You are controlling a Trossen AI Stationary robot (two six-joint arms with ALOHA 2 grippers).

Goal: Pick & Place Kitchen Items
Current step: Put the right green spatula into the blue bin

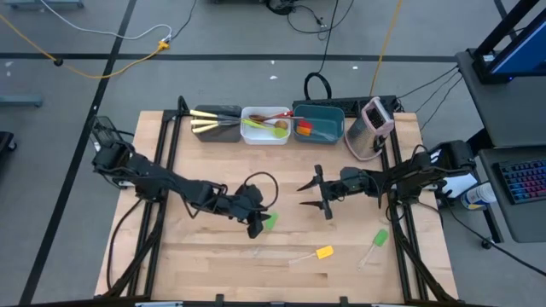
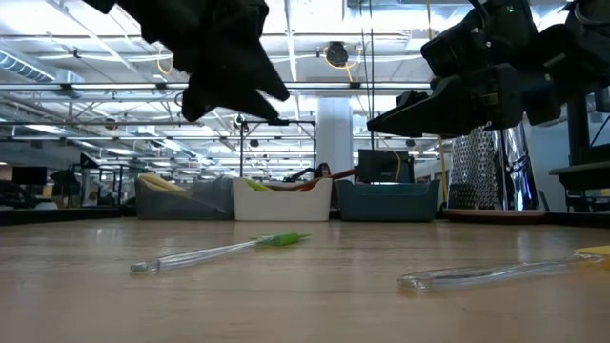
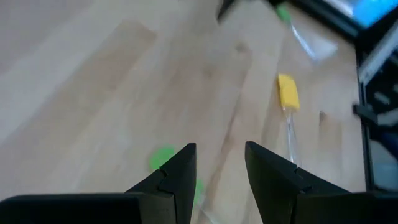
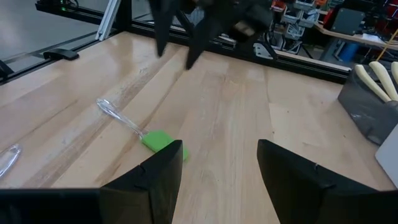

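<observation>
A green-headed spatula (image 1: pixel 270 221) with a clear handle lies flat on the wooden table; it also shows in the low view (image 2: pixel 276 240) and the right wrist view (image 4: pixel 161 140). My left gripper (image 1: pixel 256 223) hovers open just above it, clear of the table (image 2: pixel 238 90); the green head (image 3: pixel 163 157) shows beside its fingers. My right gripper (image 1: pixel 314 194) is open and empty above the table's middle (image 2: pixel 410 114). A yellow-headed spatula (image 1: pixel 324 252) and a second green one (image 1: pixel 379 239) lie flat nearer the front right.
A dark tub with cream-handled knives (image 1: pixel 215 124), a white tub with spoons (image 1: pixel 265 125) and a teal tub (image 1: pixel 318 122) stand along the far edge. A pink-and-grey appliance (image 1: pixel 374 128) stands at the far right.
</observation>
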